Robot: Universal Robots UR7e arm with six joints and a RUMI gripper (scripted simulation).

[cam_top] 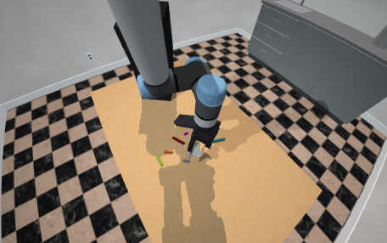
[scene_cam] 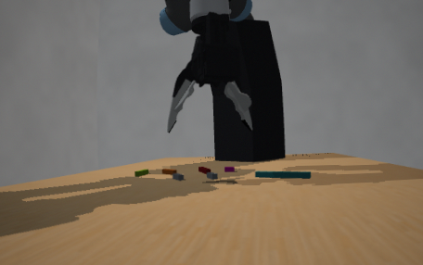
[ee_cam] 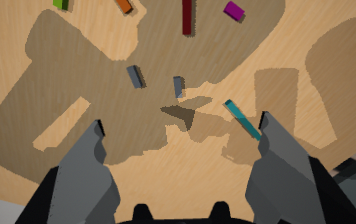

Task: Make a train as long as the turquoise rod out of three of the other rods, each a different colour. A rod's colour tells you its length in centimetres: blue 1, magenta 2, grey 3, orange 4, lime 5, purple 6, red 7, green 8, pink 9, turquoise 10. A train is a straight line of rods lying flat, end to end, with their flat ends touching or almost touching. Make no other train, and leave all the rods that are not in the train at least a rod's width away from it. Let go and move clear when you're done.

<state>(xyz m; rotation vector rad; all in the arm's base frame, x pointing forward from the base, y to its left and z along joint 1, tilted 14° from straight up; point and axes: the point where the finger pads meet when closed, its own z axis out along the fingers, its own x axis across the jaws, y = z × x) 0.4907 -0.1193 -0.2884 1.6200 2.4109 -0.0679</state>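
My gripper is open and empty, high above the table. Two grey rods lie apart below it, one further left, the other hidden by the gripper in the top view. The red rod and the magenta rod lie separately behind. The orange rod and lime rod lie left. The turquoise rod lies right, its end at a finger in the wrist view.
The wooden table carries the rods. The arm's dark pedestal stands at the back. Shadows of the arm fall across the rods' area. Grey cabinets stand beyond the table at the right.
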